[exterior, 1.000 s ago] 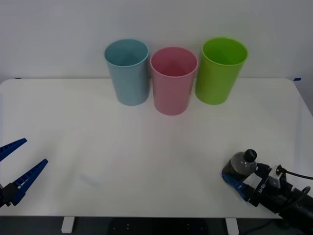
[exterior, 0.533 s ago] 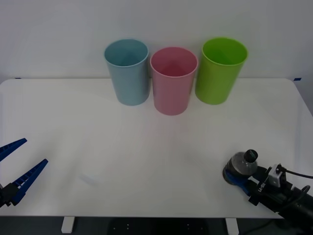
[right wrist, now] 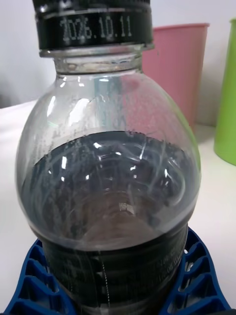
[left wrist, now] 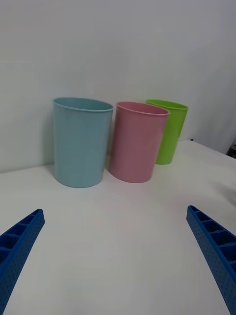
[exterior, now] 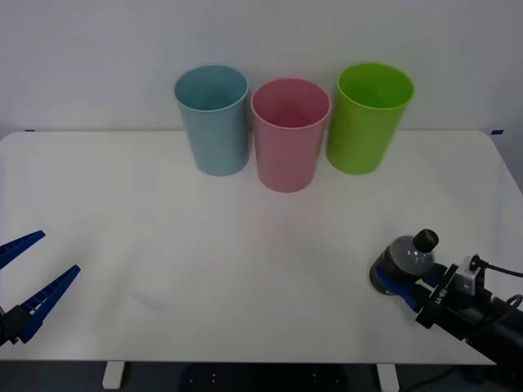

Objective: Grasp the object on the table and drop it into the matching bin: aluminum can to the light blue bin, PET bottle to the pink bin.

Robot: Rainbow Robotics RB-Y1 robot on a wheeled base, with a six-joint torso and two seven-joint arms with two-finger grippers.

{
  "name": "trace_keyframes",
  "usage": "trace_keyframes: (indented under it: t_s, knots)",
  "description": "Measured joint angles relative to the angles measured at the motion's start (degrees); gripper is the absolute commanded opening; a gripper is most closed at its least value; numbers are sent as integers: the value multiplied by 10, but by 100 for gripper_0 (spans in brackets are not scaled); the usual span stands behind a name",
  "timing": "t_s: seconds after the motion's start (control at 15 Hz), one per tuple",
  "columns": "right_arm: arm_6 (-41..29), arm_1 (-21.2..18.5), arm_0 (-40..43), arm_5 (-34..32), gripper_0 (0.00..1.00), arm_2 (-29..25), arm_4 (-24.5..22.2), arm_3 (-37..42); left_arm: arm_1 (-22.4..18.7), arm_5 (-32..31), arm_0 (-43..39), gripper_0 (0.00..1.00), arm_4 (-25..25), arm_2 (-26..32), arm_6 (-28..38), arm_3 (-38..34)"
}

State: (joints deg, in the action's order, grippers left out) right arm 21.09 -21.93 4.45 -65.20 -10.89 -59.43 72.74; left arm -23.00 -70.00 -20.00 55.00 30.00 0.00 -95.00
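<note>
The PET bottle point(exterior: 406, 260), clear with dark contents and a black cap, is held tilted just above the front right of the white table point(exterior: 245, 245). My right gripper point(exterior: 398, 287) is shut on its lower body. In the right wrist view the bottle point(right wrist: 113, 187) is very close, with the blue fingers point(right wrist: 34, 275) hugging its base on both sides. The pink bin point(exterior: 289, 135) stands at the back centre, with the light blue bin point(exterior: 212, 120) to its left. My left gripper point(exterior: 57, 253) waits open at the front left edge.
A lime green bin point(exterior: 368, 118) stands right of the pink one. The left wrist view looks across bare table at the light blue bin point(left wrist: 81, 142), pink bin point(left wrist: 137, 142) and green bin point(left wrist: 169, 130) in a row by the white wall.
The right gripper and the bottle have shifted slightly up and to the right, and the bottle now leans more. The left arm has not moved.
</note>
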Motion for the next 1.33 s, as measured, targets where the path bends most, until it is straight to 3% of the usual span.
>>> trace_keyframes:
  t_s: [0.73,1.33]
  knots:
    - [-213,-14,13,50,0,-16,4,177,0,0,0,100,0,0,0,0]
    - [-341,-53,0,182,0,24,5,302,0,0,0,100,0,0,0,0]
